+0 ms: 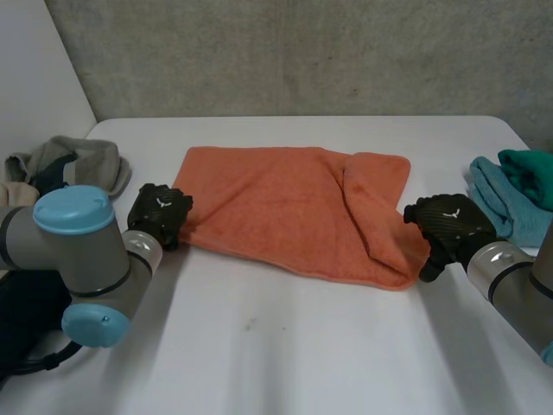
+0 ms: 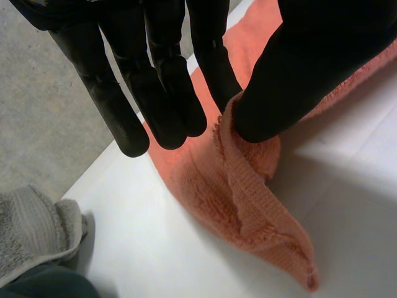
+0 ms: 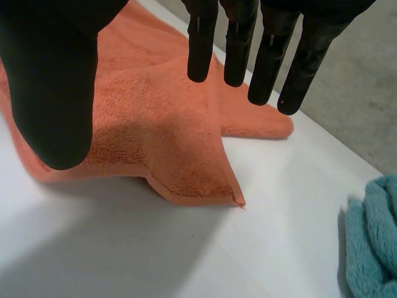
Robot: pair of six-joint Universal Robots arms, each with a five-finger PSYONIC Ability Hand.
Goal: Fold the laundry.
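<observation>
Presently, item one: my left hand [image 1: 160, 214], thumb and one finger pinching the left near corner of the orange towel [image 1: 276, 207], which rises in a ridge between them; other fingers straight. Item two: my right hand [image 1: 449, 223], fingers straight and spread apart from the thumb, over the towel's right near corner, gripping nothing. Towel: flat mid-table, nearer the far edge, right end folded over itself. Grey cloth heap [image 1: 78, 160] at the white table's [image 1: 285, 346] left edge; teal cloths [image 1: 514, 186] at its right edge. Grey wall [image 1: 302, 52] behind.
</observation>
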